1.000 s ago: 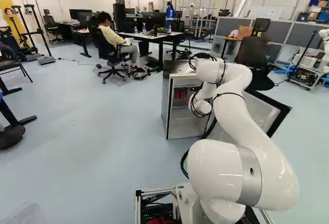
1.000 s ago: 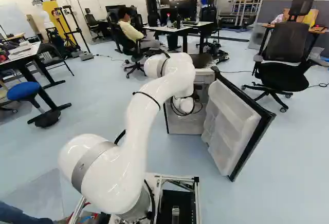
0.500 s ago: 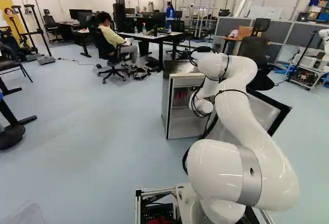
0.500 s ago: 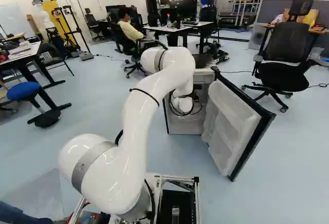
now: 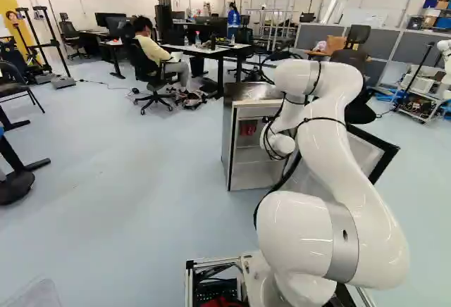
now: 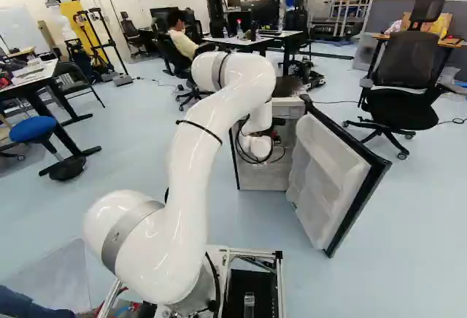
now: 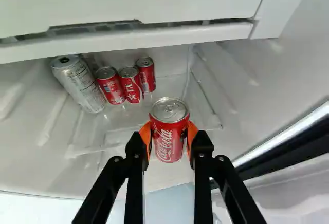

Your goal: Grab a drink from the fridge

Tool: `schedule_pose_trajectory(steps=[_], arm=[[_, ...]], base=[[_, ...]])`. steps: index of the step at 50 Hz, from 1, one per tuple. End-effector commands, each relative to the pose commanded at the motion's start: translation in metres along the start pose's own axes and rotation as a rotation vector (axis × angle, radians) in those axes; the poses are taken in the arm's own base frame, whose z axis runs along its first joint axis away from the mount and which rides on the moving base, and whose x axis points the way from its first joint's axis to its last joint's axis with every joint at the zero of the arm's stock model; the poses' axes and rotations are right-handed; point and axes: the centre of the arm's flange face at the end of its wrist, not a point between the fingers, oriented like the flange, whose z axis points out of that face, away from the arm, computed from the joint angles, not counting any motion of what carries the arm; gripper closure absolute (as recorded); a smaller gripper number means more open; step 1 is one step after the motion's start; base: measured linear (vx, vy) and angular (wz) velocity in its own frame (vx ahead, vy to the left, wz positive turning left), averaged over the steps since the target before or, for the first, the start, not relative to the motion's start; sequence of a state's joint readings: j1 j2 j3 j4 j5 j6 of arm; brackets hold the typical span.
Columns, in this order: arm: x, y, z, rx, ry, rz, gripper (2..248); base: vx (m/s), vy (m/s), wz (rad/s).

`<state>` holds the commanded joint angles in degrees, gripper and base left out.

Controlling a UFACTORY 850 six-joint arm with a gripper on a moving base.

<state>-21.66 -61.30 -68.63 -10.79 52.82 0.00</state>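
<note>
In the right base view a dark bit of my gripper (image 6: 278,122) shows at the fridge opening, mostly hidden by the arm. The wrist view has my gripper (image 7: 169,137) shut on a red drink can (image 7: 169,131), orange pads against its two sides. The can is upright, its silver lid facing the camera. Beyond it, several smaller-looking red cans (image 7: 132,85) and a tall silver can (image 7: 79,84) stand on the shelf (image 7: 169,88) of the fridge. Whether the held can touches the shelf, I cannot tell. The fridge (image 5: 229,145) stands ahead of the arm.
The fridge door (image 6: 328,179) stands wide open, to the right of the fridge. A white compartment front (image 7: 128,0) overhangs the cans. Black office chairs (image 6: 405,81) and a desk (image 6: 255,43) stand farther off. Another robot (image 5: 445,57) shows at the left base view's right edge.
The arm's upper bend has risen, shifting right in the left base view and slightly left in the right one. Its wrist end has moved only a little. The base has stayed put.
</note>
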Motion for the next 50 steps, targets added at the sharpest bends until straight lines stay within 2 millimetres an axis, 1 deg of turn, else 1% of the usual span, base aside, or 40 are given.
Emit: schedule_pose_trajectory(steps=[27, 50], arm=[[0.016, -0.011, -0.065, 0.007, -0.029, 0.002, 158], [0.026, -0.021, -0.125, 0.014, -0.047, 0.002, 158]], base=[[0.000, 0.000, 0.000], [0.000, 0.000, 0.000]])
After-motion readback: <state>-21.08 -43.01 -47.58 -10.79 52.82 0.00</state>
